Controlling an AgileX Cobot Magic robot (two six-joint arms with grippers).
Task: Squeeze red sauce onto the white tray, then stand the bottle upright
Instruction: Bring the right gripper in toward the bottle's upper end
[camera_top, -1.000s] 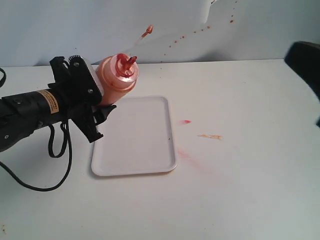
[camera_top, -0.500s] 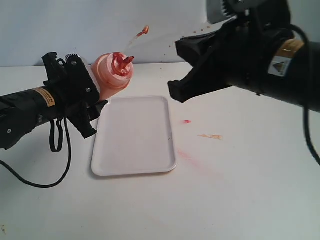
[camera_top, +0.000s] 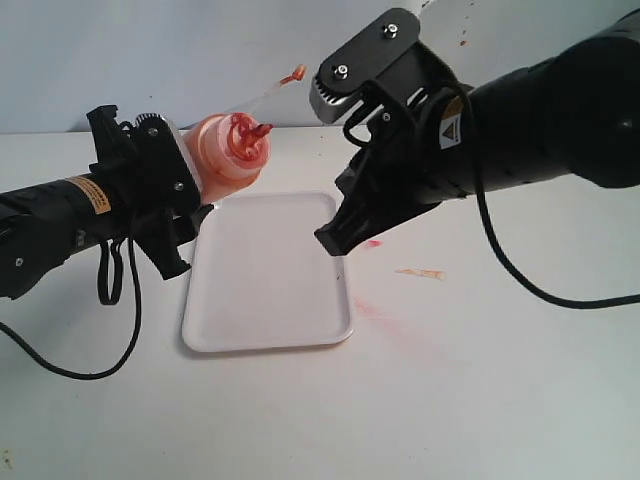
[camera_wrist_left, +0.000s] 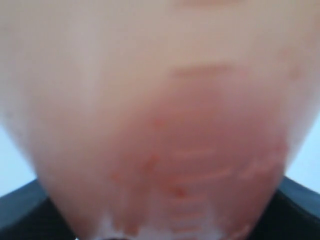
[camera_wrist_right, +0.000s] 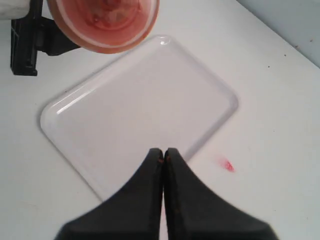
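the white table (camera_top: 500, 390) spreads under everything. my right arm (camera_top: 520, 130) reaches in over it from the right, and my left arm (camera_top: 50, 215) from the left. the tray (camera_top: 270, 290) lies flat on the table, plain white, between my two grippers. my right gripper (camera_top: 330, 240) hangs over the tray's right edge, its fingers (camera_wrist_right: 150, 190) clenched flat together on nothing. my left gripper (camera_top: 192, 188) is grasping the bottle (camera_top: 222, 158) around its body, which fills the left wrist view as a pink-orange blur. the bottle is in the air by the tray's far left corner, tipped well off upright, its red nozzle (camera_top: 252, 130) pointing rightward. its thin strap (camera_top: 275, 88) trails up and away. a small red spot (camera_top: 372, 243) sits on the table just beside the tray's right rim, with a faint orange streak (camera_top: 420, 272) farther right.
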